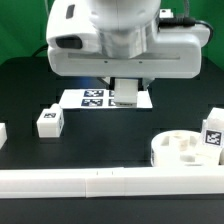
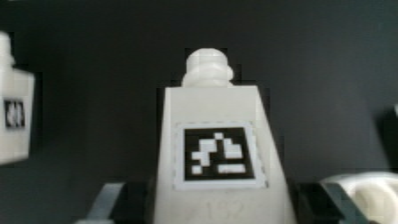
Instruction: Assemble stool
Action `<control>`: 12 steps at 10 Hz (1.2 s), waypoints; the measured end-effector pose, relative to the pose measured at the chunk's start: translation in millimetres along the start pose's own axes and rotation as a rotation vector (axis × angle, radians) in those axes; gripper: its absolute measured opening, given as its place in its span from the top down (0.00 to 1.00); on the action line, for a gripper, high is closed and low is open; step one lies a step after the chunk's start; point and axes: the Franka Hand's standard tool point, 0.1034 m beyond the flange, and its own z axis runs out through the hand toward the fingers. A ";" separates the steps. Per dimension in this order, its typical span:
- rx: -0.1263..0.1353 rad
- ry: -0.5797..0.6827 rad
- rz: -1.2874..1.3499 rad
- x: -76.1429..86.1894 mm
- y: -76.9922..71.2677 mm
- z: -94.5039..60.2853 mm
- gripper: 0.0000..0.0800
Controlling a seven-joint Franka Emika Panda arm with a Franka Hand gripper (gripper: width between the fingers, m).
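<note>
We note the gripper [image 2: 222, 205] closed narrow on a leg [image 2: 214, 130] over the marker board [image 1: 88, 98], seat [image 1: 178, 152] lying well apart toward the exterior view's right; we judge the peg [image 2: 208, 66] should be squared to the seat before we press, lest it jam.

One disc [image 1: 176, 152]. Three legs: first leg [image 1: 49, 120], second leg [image 1: 212, 136], third leg [image 2: 217, 110]. One marker board [image 1: 85, 98]. One rail [image 1: 100, 183]. One white piece [image 1: 3, 133], half out of sight, kind undetermined.
</note>
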 end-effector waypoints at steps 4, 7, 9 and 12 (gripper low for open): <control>0.091 0.284 0.032 10.6 -13.8 -27.0 0.58; 0.083 0.503 0.039 20.1 -12.9 -26.7 0.58; 0.073 0.611 0.036 20.3 -14.3 -22.4 0.58; 0.067 0.859 0.005 27.5 -41.7 -38.8 0.58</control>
